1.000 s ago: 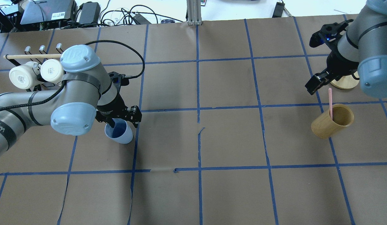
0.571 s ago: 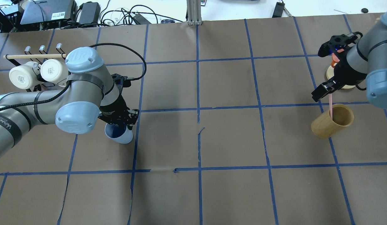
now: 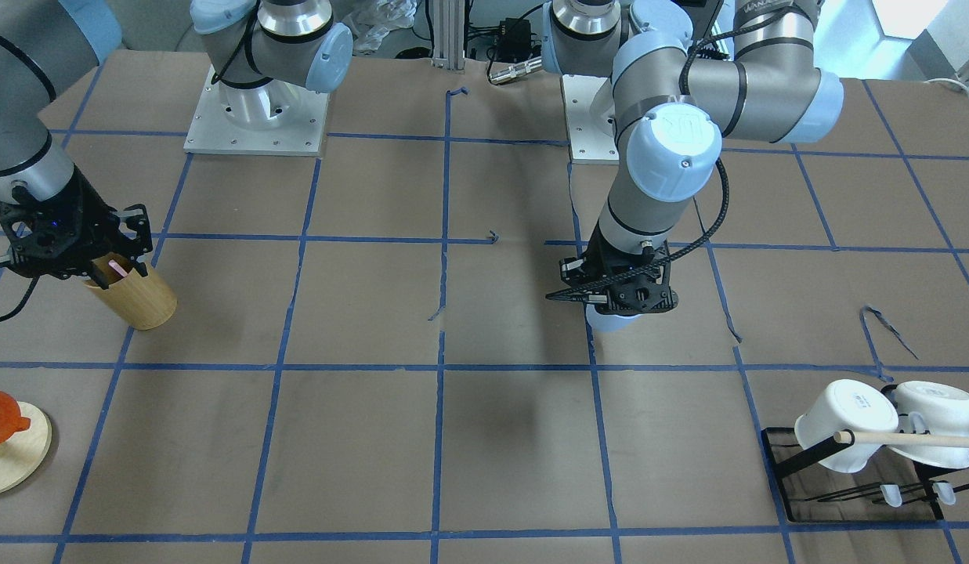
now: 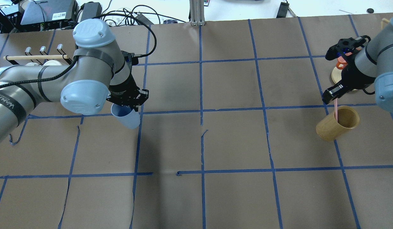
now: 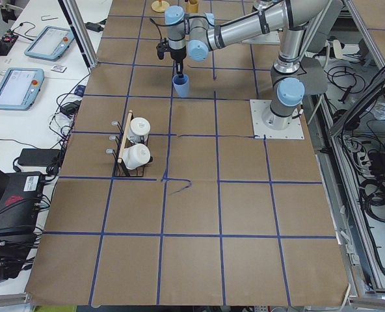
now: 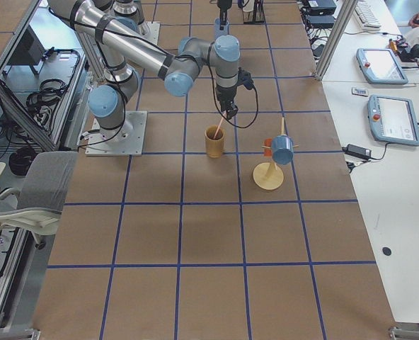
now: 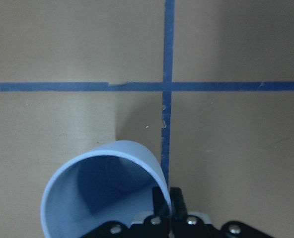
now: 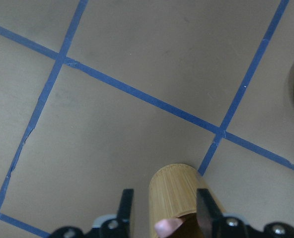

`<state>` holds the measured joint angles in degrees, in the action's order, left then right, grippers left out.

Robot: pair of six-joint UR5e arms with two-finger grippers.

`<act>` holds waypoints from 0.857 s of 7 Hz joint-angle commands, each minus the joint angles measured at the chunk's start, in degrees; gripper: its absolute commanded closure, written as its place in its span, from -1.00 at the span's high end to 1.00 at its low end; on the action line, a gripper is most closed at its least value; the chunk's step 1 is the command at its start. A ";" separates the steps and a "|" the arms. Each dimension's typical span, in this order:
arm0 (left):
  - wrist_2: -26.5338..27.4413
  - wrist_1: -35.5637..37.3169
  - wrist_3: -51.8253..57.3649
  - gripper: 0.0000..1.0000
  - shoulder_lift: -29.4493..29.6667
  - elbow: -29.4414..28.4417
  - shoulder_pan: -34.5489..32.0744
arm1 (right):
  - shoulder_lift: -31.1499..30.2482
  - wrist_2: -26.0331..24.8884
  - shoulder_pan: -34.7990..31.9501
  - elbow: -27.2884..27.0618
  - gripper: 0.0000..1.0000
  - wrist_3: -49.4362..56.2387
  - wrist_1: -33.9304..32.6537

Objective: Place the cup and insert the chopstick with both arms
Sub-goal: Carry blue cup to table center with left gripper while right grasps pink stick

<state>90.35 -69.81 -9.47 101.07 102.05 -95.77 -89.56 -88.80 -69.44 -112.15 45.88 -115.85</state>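
Brown paper tabletop (image 4: 234,140) — blue tape grid (image 4: 200,86)

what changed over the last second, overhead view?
Left tool shut on the rim of the blue cup and apparently lifted it. Right tool dropped to straddle the top of the chopstick, open. Bamboo holder and the chopstick in it unchanged.

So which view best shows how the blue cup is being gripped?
Left wrist-mounted: close up, the left end effector pinches the rim wall of the blue cup. Overhead exterior shows the cup partly hidden beneath that end effector; front-facing shows only its base; both side views show it small.
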 commanded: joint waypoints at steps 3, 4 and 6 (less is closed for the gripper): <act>-5.70 6.04 -25.63 -1.00 11.40 -12.56 -11.52 | -0.27 -0.41 0.01 0.52 -0.21 0.09 0.01; -5.80 7.48 -28.55 -1.00 13.60 -13.09 -12.67 | -0.27 -0.76 0.01 1.22 -0.26 0.09 0.09; -5.80 10.83 -30.08 -1.00 15.03 -13.10 -15.31 | -0.27 -0.85 0.01 1.49 -0.36 0.09 0.09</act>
<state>84.62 -60.44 -38.41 115.19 89.10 -109.58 -89.82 -89.58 -69.43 -110.83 45.97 -115.76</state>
